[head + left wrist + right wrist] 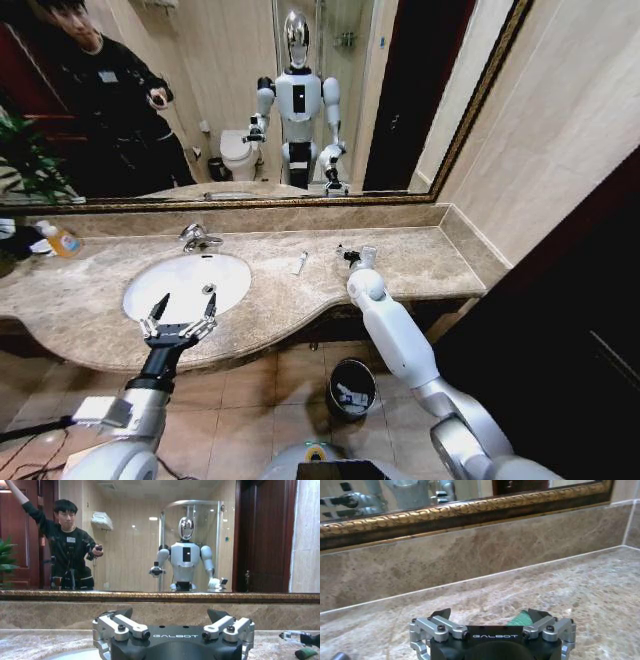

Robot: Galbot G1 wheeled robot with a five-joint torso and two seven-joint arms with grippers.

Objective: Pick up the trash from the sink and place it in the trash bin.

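Beige marble worktop [420, 262] carries a tiny green packet [521, 618], framed by the right pincer [489, 615], spread wide; lining up lower over the packet is called for next, then closing. Left pincer [183, 305] is held released over the sink [150, 290]

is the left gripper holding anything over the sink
No. In the head view the left gripper hangs over the front rim of the sink with its fingers spread open and nothing between them.
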